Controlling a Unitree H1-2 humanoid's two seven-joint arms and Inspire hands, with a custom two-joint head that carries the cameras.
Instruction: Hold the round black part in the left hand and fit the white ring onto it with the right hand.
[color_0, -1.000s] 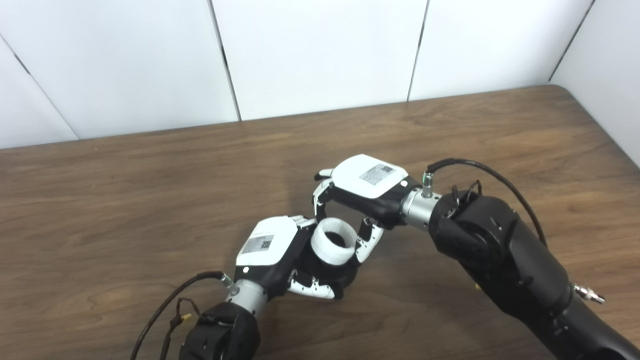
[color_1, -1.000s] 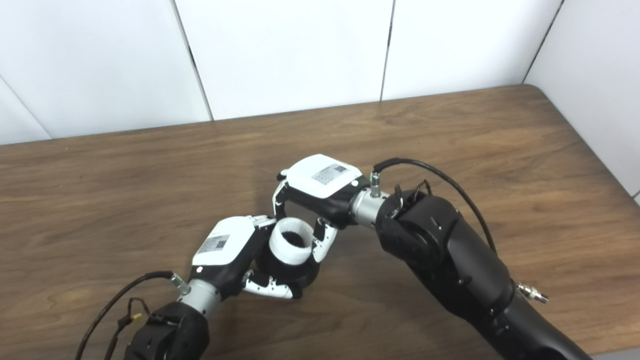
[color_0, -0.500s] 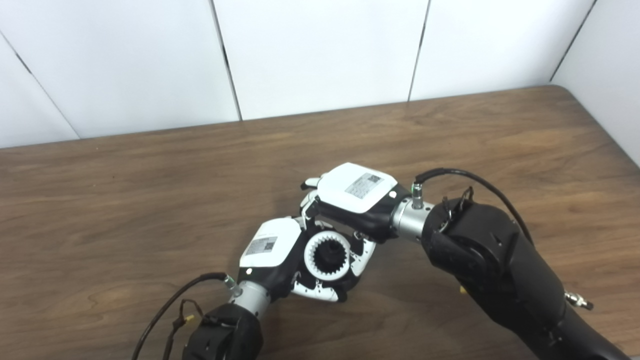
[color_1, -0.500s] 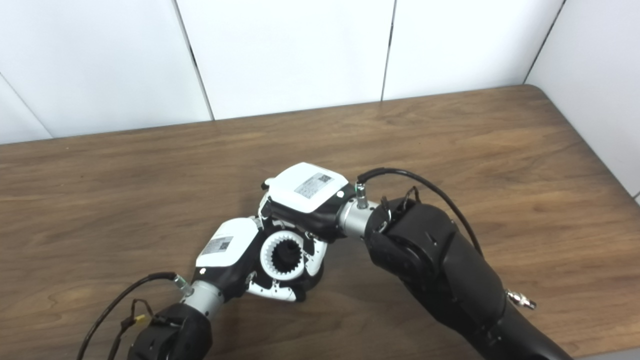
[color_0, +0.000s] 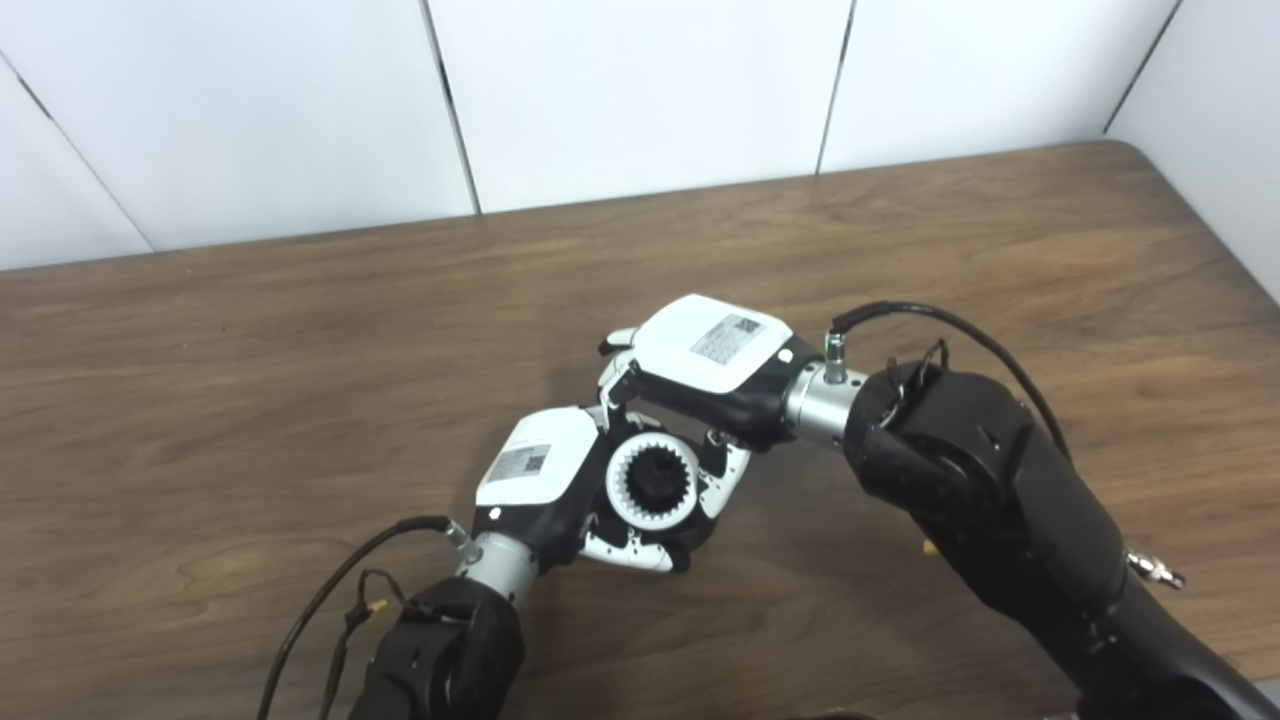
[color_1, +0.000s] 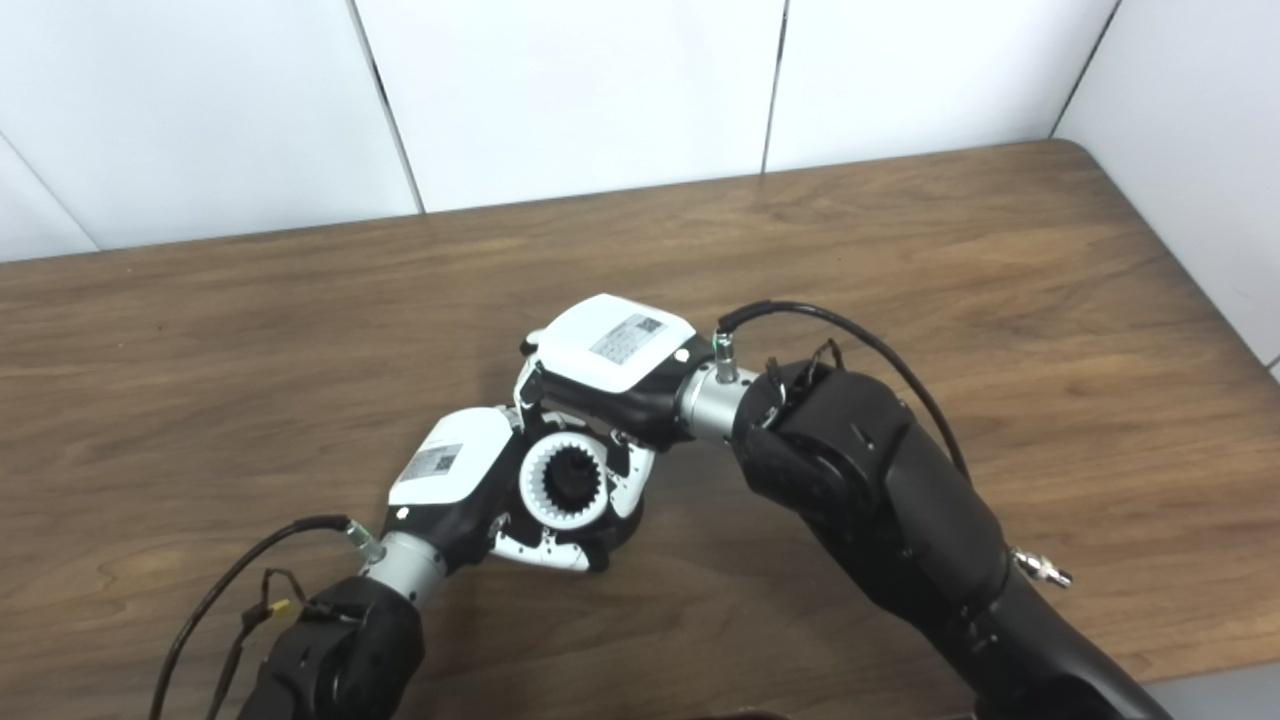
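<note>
While both arms reach in over the wooden bench, the two hands meet near its middle, and the action is all packed into that small spot. On the left, the left robot hand has its white back plate turned up and its fingers curled under and around the round black part, which shows only as a dark edge below and to the right of the ring, cupped in that grasp. Sitting right in the hollow of that hand is the white ring, its open face turned up toward the cameras, toothed inner edge clearly visible, and a dark toothed hub showing in its centre. Coming in from the other side, the right robot hand arches over the ring's far side, palm down, its fingers wrapped onto the ring's right rim and pinching it there, with more fingertips tucked in against the far rim beside the left hand's back plate. So the ring lies between the two hands, touching both, just beneath the right palm and just beside the left one. How far the ring is seated on the black part cannot be told from these views.
</note>
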